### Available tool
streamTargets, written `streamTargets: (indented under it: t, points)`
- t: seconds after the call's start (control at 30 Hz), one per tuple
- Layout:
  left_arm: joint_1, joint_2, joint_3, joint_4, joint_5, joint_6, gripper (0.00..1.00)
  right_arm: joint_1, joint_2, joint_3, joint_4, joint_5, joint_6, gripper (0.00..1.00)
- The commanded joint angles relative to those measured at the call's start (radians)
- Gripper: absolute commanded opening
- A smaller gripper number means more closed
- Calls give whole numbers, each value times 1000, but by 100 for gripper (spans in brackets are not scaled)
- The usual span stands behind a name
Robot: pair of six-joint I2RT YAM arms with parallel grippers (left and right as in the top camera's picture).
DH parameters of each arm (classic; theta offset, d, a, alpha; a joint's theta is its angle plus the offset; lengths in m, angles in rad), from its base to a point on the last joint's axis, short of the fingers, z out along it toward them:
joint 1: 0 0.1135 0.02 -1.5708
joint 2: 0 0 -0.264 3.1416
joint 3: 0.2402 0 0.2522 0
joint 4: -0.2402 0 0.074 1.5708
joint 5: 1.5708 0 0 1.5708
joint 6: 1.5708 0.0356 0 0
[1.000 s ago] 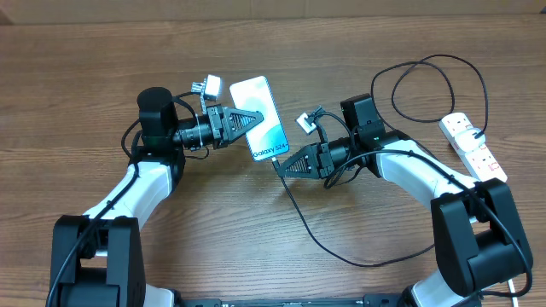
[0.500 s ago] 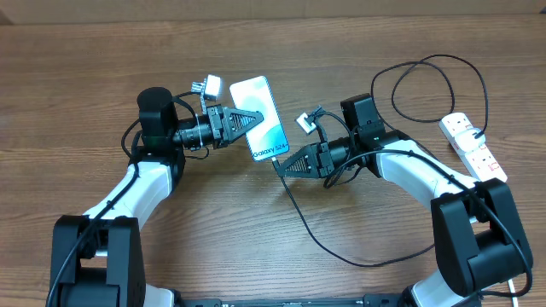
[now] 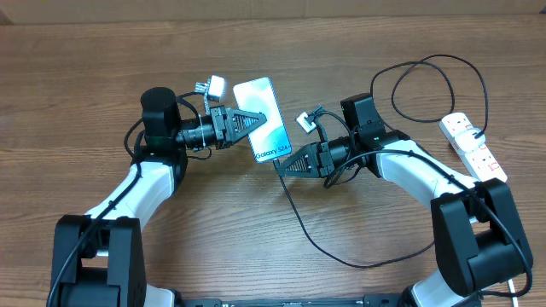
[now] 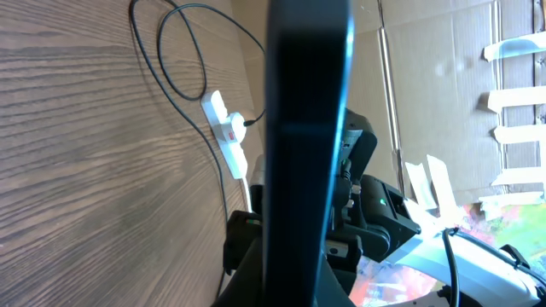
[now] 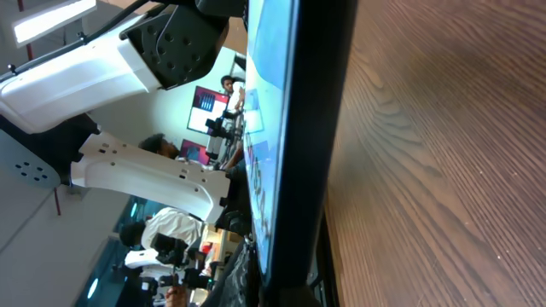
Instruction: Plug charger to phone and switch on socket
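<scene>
Left of the table's (image 3: pixel 94 51) middle, toward the far edge: left pincer (image 3: pixel 245 125), clamped across the long left side of the phone (image 3: pixel 266 128). Appears to hold it raised off the wood, screen up, long axis running from the far edge toward the near edge with a lean to the right. Shows as a dark edge-on bar in both wrist views, with a strip of screen in the right one, hence no look at the port from there.

At the phone's lower short end, near the table's centre: plug tip (image 3: pixel 277 162) of the charger (image 3: pixel 300 226), touching the port or seated in it; cannot tell which from overhead. Just beside it on the right: right pincer (image 3: pixel 288 165), pointing left at that same end. Closed, fingers merged into one dark wedge.

From the tip, a thin black run toward the near edge, a loop rightward, then up to the far-right corner.

By the right edge, well apart from both pincers: socket (image 3: pixel 474 147), white, long axis slanting far-left to near-right, switches too small to read.

Turns on one relation: port end facing the right pincer, insertion line along the phone's long axis. Probably calls for a right-arm push along that line against the left's hold. For the switch, right arm clearly nearer.
</scene>
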Motion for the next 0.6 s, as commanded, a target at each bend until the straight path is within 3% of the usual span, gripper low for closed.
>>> streamTargets:
  t: [0.0, 0.57]
  points:
    - [-11, -2, 20, 8, 51, 37, 4, -2, -19, 11, 27, -11, 4, 4]
    - [-14, -2, 20, -44, 223, 253, 4, -5, -19, 13, 75, 97, 81, 4]
